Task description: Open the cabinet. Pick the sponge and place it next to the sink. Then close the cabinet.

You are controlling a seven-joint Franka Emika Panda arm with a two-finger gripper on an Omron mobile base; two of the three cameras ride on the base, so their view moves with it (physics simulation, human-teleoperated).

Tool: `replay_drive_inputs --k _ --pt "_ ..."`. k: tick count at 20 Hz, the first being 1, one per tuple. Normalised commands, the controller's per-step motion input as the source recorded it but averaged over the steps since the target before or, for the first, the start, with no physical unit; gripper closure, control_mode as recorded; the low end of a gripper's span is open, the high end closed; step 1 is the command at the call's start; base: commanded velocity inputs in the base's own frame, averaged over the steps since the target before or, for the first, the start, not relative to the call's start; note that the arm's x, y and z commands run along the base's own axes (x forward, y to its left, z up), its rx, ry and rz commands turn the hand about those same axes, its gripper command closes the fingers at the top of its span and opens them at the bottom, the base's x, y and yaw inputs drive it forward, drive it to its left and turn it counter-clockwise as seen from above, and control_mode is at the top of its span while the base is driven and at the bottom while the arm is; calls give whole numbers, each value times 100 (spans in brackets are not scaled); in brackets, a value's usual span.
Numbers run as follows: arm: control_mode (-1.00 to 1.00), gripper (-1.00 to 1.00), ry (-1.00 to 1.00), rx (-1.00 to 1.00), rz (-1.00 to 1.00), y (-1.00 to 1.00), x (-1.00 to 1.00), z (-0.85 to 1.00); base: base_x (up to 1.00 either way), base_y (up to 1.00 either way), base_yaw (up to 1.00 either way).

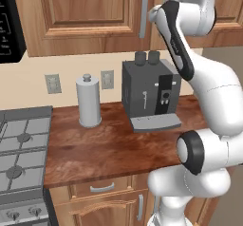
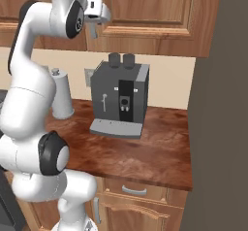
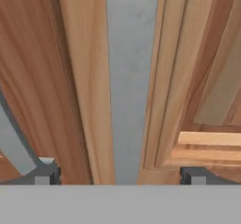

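Observation:
The cabinet [image 1: 85, 16] hangs above the counter with both brown raised-panel doors looking shut. Its long grey bar handles [image 1: 144, 9] run down where the doors meet. In the hand view one handle [image 3: 129, 77] stands upright right in front of my gripper [image 3: 120, 175]. The two dark fingertips [image 3: 44, 173] are spread wide, one on each side of the bar, and hold nothing. A second grey handle [image 3: 14, 148] curves in at the lower left. My arm is raised high against the doors [image 2: 145, 7]. The sponge is hidden and the sink is out of view.
A dark grey coffee machine [image 1: 151, 94] and a grey cylindrical canister [image 1: 88, 101] stand on the wooden counter [image 1: 104, 149]. A gas stove [image 1: 21, 144] lies to the left under a black microwave [image 1: 9, 25]. A tall grey-brown wall [image 2: 223, 104] closes the right side.

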Motion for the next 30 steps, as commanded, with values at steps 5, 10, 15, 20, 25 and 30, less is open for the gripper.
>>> replay_drive_inputs --k 5,10,15,20,25,30 --pt "-100 -100 1 0 0 -9 46 0 0 0 0" --pt "-100 -100 0 0 0 -7 37 -1 0 0 0" --pt "-100 -100 -7 1 0 -3 20 -19 0 0 0" --pt "-100 -100 -18 3 0 0 28 -38 0 0 0" --pt "-100 -100 -19 0 0 0 43 -42 0 0 0" --pt "-100 -100 -18 0 0 0 67 -39 0 0 0"
